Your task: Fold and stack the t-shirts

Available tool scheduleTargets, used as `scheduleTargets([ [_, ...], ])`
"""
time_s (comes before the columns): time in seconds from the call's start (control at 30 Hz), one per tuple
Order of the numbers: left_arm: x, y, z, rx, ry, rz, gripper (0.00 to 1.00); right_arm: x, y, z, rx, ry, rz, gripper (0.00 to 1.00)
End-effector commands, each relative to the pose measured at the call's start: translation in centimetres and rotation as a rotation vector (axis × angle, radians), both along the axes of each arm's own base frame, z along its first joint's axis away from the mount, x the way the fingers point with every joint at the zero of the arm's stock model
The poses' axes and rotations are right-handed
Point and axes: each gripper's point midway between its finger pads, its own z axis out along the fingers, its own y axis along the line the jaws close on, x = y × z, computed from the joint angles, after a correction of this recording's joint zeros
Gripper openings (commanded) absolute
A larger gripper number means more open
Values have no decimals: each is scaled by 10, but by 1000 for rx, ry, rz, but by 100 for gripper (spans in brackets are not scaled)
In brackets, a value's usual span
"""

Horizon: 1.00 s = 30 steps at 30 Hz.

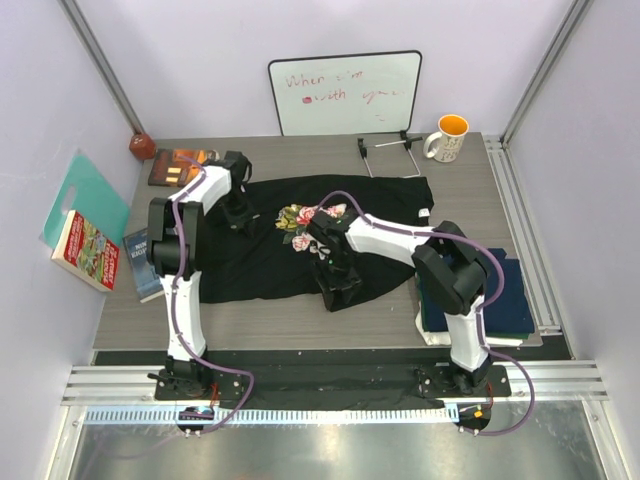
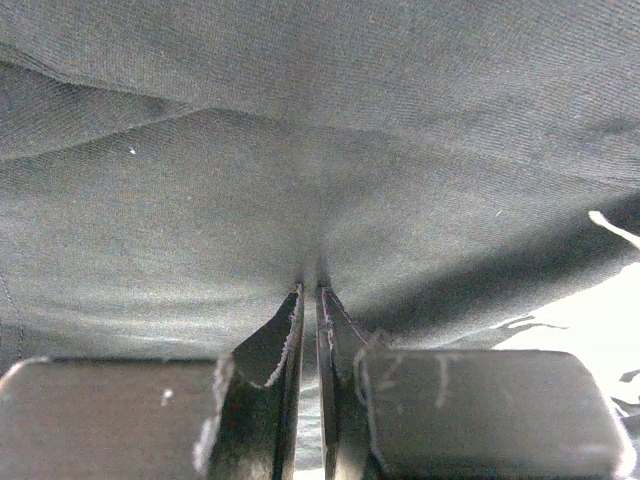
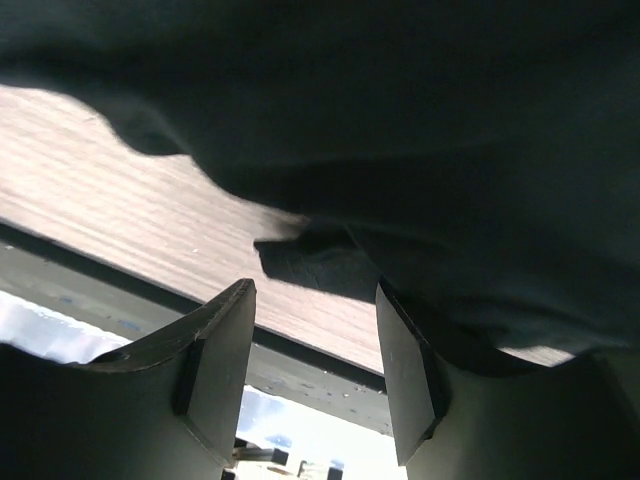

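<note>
Black t-shirt lies spread across mid-table, floral print up, its near hem stopping short of the table front edge. Left gripper pinches cloth in the shirt's left part, fingers pressed almost together. Right gripper sits at the near hem, fingers spread, bare wood showing between them. Folded navy shirt lies at the right edge; books line the left.

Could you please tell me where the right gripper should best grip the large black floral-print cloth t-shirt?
Probably its near hem, approached from the table's near edge: the black floral-print cloth t-shirt lies flat, and that free edge curls above the wood, before the open right gripper.
</note>
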Motion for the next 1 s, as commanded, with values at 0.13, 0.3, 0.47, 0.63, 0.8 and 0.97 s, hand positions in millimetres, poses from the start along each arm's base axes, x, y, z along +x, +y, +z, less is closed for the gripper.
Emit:
scheduleTargets([
  [0.13, -26, 13, -39, 41, 94, -13, 10, 0, 9, -4, -34, 17, 22, 57],
  [0.3, -25, 7, -38, 5, 96, -5, 10, 4, 6, -11, -67, 16, 39, 57],
  [0.47, -15, 4, -23, -13, 59, 5, 10, 4, -3, -17, -118, 29, 68, 56],
  [0.63, -4, 6, -8, -9, 24, 8, 10, 9, -4, -18, -163, 7, 78, 54],
  [0.8, 0, 7, 2, -19, 1, 18, 10, 7, -4, -25, -212, -21, 74, 47],
  [0.97, 0, 9, 6, -22, -7, 18, 10, 3, -8, -37, -260, -59, 41, 20],
])
